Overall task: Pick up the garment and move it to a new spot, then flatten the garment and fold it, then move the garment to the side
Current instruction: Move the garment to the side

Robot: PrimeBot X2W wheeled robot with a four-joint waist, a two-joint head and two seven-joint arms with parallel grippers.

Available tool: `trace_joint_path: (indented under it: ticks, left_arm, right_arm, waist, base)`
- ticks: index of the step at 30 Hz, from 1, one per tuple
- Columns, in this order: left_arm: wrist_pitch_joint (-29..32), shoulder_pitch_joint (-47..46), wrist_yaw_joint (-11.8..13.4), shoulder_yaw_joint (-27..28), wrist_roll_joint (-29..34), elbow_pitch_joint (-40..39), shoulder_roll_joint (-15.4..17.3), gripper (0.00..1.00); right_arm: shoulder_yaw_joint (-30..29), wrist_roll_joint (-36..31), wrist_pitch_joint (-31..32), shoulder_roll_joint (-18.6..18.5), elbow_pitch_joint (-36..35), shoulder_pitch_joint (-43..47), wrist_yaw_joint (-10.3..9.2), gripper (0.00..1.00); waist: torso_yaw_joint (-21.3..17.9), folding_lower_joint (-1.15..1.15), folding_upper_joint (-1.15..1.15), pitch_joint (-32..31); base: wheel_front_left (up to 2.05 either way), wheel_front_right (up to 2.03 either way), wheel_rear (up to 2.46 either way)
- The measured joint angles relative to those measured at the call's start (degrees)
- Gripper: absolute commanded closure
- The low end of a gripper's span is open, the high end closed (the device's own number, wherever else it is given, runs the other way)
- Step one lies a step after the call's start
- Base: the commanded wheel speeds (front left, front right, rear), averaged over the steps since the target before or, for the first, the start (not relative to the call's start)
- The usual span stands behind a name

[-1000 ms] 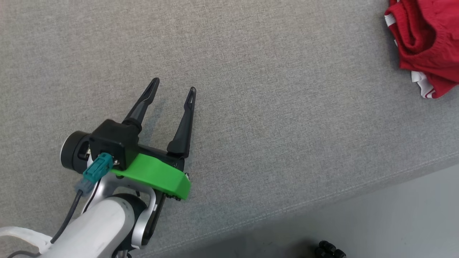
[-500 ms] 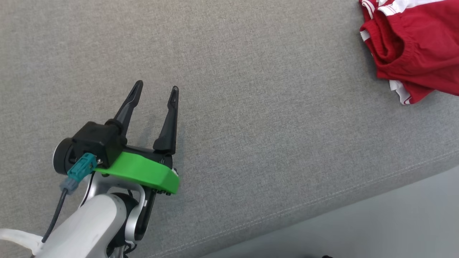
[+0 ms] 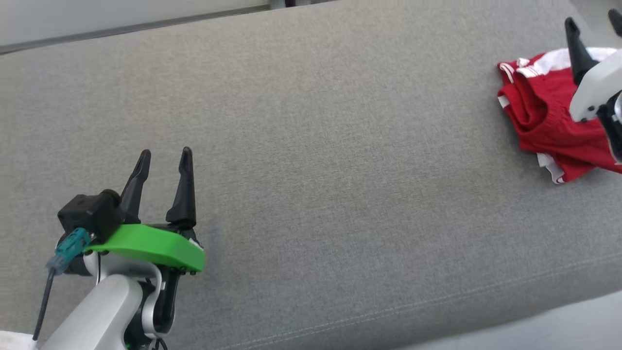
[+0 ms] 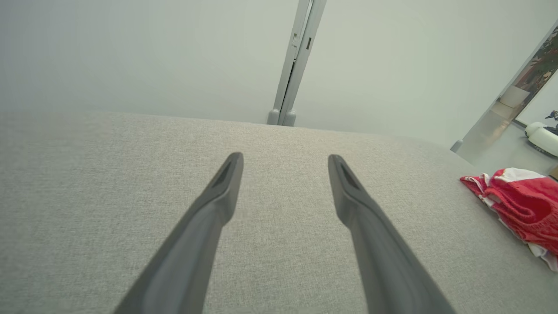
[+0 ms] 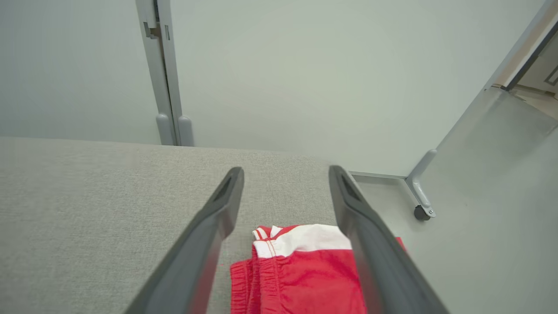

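**Both claws wide open, garment folded at the cushion's right end**

I have the red garment lying in a folded stack on the grey cushion, at its right end and closer to its far edge than to its stitched front edge. White trim shows along the stack's far side and at its near corner, and a gathered waistband lies at its left end.

My left gripper sits over the cushion's left part, towards the front edge. Its two dark fingers are spread fully apart with nothing between them but bare grey fabric. A green bracket sits on that wrist.

My right gripper is over the cushion's right end, above the garment. Its jaws are also spread wide and hold nothing. In the right wrist view the white band and red cloth lie between the two fingers, below them; I cannot tell whether the fingertips touch the cloth.

A pale wall stands behind the cushion's far edge.
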Motion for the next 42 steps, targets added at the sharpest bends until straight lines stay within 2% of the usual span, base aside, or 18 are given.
trace_joint_path:
  ticks: [2, 9, 18, 27, 34, 42]
  left_arm:
    - [-0.6, 1.0, -1.0, 1.0, -0.8, 0.6, 0.0, 0.0]
    - [-1.8, 5.3, -0.9, 5.3, 0.3, 2.2, 1.0, 0.0]
    - [-2.0, 11.3, 0.0, 9.5, 1.8, 2.3, 2.9, 0.0]
    - [-1.8, 14.5, 0.0, 9.3, 1.1, 0.9, 3.6, 0.0]
    - [-1.8, 15.3, -1.0, 8.2, 1.1, 1.2, 3.0, 0.0]
    - [-1.8, 17.1, -1.5, 7.8, 2.8, 1.8, 1.9, 0.0]
  right_arm:
    - [0.0, 0.4, -0.3, 0.6, -1.2, 2.1, 0.0, 0.0]
    - [-1.5, 0.4, -1.0, 4.4, -5.1, 9.4, 0.0, 0.0]
    - [-8.9, -3.0, -2.0, 12.3, -13.1, 21.4, 0.0, 0.0]
    - [-17.5, -12.6, 0.1, 18.9, -25.3, 33.4, -0.01, 0.0]
    - [-24.2, -21.0, 4.8, 25.2, -37.3, 42.9, -0.01, 0.0]
    - [-27.7, -25.2, 9.4, 28.4, -48.0, 51.4, -0.01, 0.0]
  waist:
    - [1.2, 0.0, 0.0, -1.5]
    - [5.6, 0.0, 0.0, -6.4]
    - [9.6, 0.0, 0.0, -11.5]
    - [10.3, 0.0, 0.0, -13.3]
    - [9.9, 0.0, 0.0, -14.1]
    - [9.4, 0.0, 0.0, -14.6]
  base:
    - [0.0, 0.0, 0.0]
    - [0.0, 0.0, 0.0]
    - [0.0, 0.0, 0.0]
    - [0.0, 0.0, 0.0]
    - [0.0, 0.0, 0.0]
    - [0.0, 0.0, 0.0]
